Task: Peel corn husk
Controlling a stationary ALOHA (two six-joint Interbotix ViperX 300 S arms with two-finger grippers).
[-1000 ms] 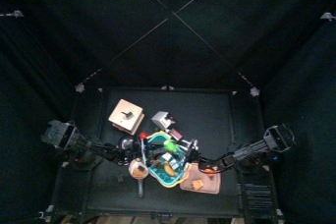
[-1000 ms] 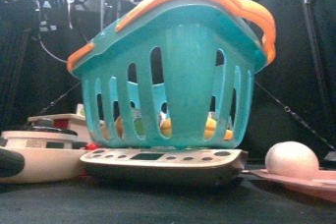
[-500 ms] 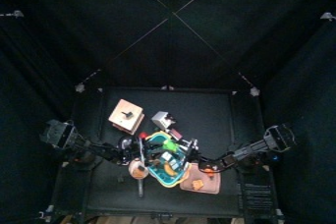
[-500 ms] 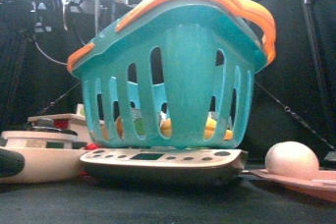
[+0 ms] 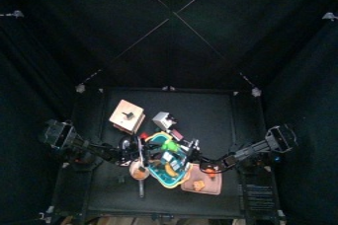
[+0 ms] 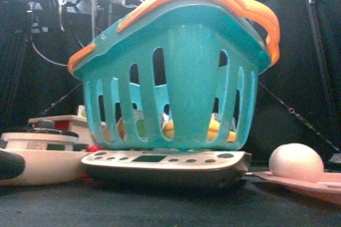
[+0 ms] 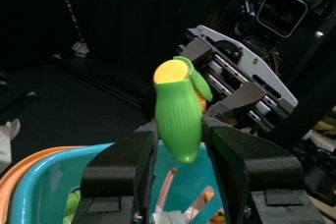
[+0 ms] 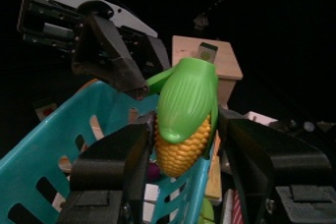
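An ear of corn [image 8: 184,120] with a green husk and bare yellow kernels on one side is held above the teal basket [image 8: 59,164]. My right gripper [image 8: 184,138] is shut on the corn's body. My left gripper [image 7: 184,141] is shut on the green husk [image 7: 179,115], whose yellow tip points away from the wrist. The two grippers meet over the basket in the top view [image 5: 166,150]. From the front the basket [image 6: 173,72] hides the corn and both grippers.
The teal basket with orange handles stands on a grey scale [image 6: 167,163]. An egg [image 6: 296,159] lies on a pink plate at the front right. A white dish [image 6: 40,151] sits front left. A wooden block [image 5: 126,114] stands back left.
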